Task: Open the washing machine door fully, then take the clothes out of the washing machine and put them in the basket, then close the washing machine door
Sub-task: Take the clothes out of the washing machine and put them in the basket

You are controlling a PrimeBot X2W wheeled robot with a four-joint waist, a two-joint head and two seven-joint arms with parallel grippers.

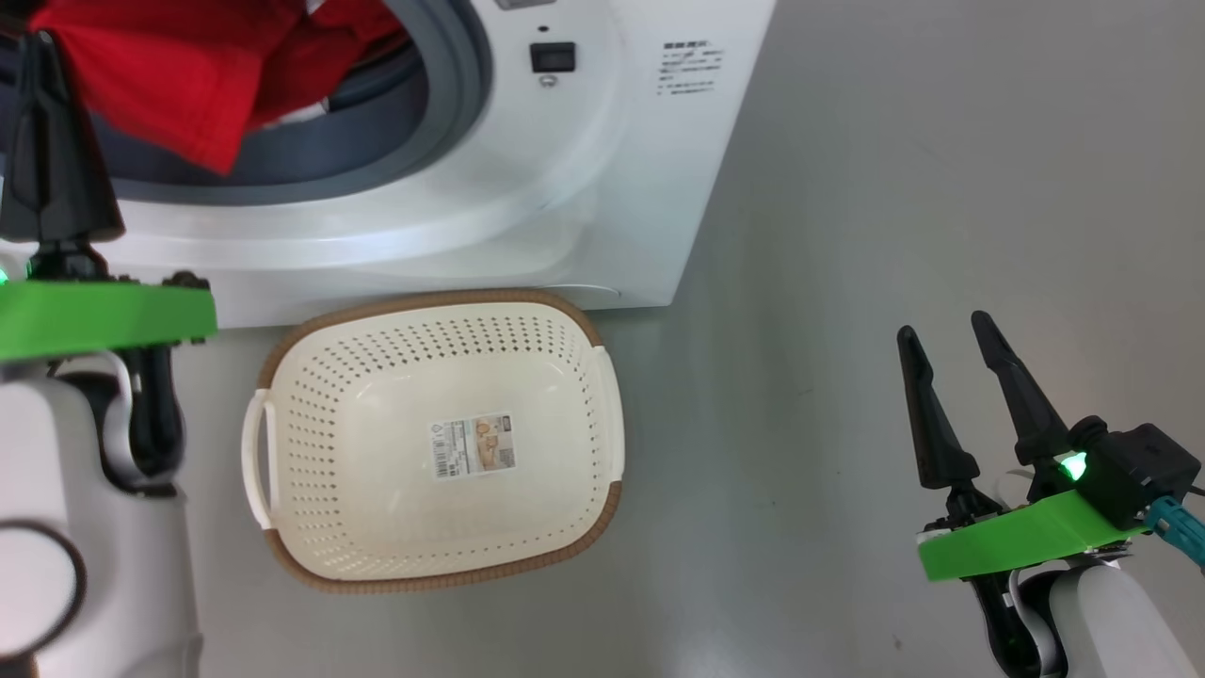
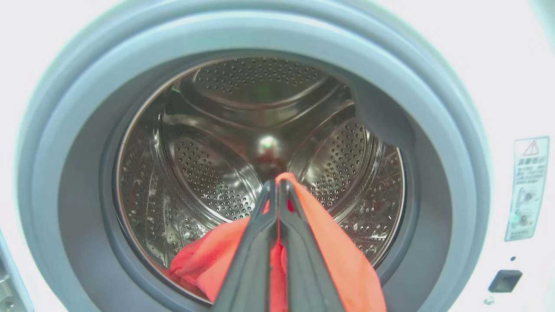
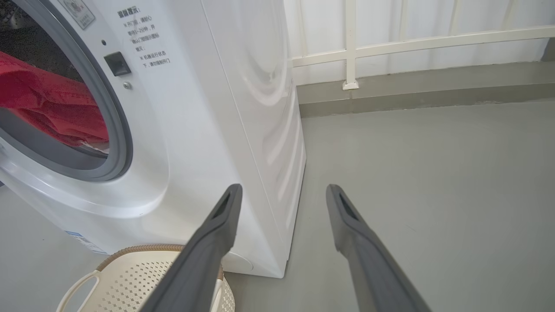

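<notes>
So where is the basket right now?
In the head view, the basket sits on the grey floor right in front of the washing machine, just below its round opening and left of centre.

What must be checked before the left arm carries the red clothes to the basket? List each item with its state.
1. Left gripper shut on the clothes: ok.
2. Clothes clear of the washing machine opening: not ok, the fabric hangs across the lower gasket.
3. Basket upright on the floor in front of the machine, nothing in it but its sticker: ok.
4. Right gripper open and off to the side of the basket: ok.
5. Drum holds no other garment: cannot tell, the held fabric hides its bottom.
</notes>
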